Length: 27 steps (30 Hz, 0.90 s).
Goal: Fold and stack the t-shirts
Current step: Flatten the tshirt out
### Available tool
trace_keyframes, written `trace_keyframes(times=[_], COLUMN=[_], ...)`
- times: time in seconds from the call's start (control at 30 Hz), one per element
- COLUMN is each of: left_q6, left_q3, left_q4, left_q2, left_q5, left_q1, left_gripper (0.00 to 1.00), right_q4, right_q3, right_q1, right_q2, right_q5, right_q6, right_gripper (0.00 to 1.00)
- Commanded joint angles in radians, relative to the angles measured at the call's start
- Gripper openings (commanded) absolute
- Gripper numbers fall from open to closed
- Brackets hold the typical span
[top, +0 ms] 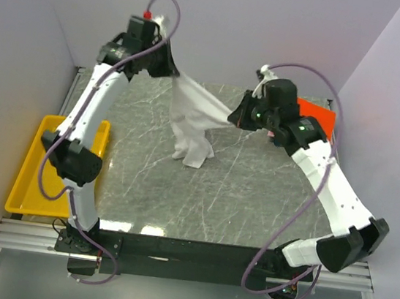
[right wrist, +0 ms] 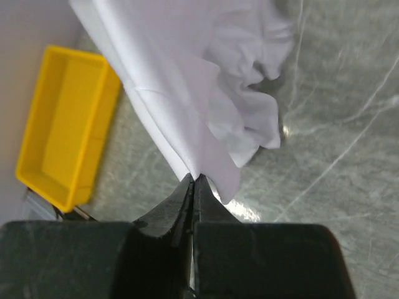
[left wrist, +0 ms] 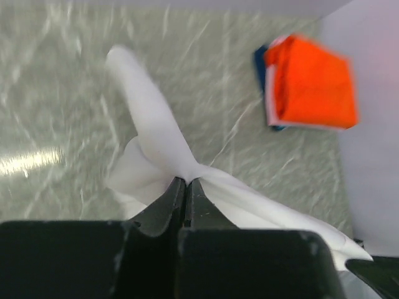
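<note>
The white t-shirt (top: 193,119) hangs stretched between both grippers above the marble table, its lower part trailing down onto the table. My left gripper (top: 172,72) is shut on one end of it; in the left wrist view the cloth (left wrist: 159,143) fans out from my shut gripper (left wrist: 187,180). My right gripper (top: 235,115) is shut on the other end; in the right wrist view the shirt (right wrist: 193,81) hangs from my gripper (right wrist: 194,177). A folded stack with an orange-red shirt (top: 317,115) on top lies at the back right; in the left wrist view the orange-red shirt (left wrist: 312,84) has pink and blue edges under it.
A yellow plastic tray (top: 27,171) stands on the table's left edge and shows in the right wrist view (right wrist: 62,124). The marble table (top: 238,199) lies between pale walls at the back and sides.
</note>
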Motion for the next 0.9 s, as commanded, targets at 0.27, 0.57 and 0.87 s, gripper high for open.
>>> trace_keyframes(times=[0.27,0.57,0.87], left_q6=[0.013,0.017,0.031], left_q3=[-0.132,-0.48,-0.635], left_q4=[0.038,0.168,0.137], left_q2=[0.002,-0.057,-0.069], left_q5=[0.096,-0.018,-0.264], left_q1=[-0.029,-0.044,-0.035], left_gripper=[0.46,0.71,0.66], right_q4=[-0.102,-0.012,0.05], right_q3=[-0.1,-0.489,-0.573], right_q1=[-0.084,-0.21,-0.209], right_q2=[-0.143,-0.204,-0.167], right_q5=[0.227,0.178,0.124], right_q6=[0.151,0.207,0.208], right_gripper=[0.0,0.0,0.0])
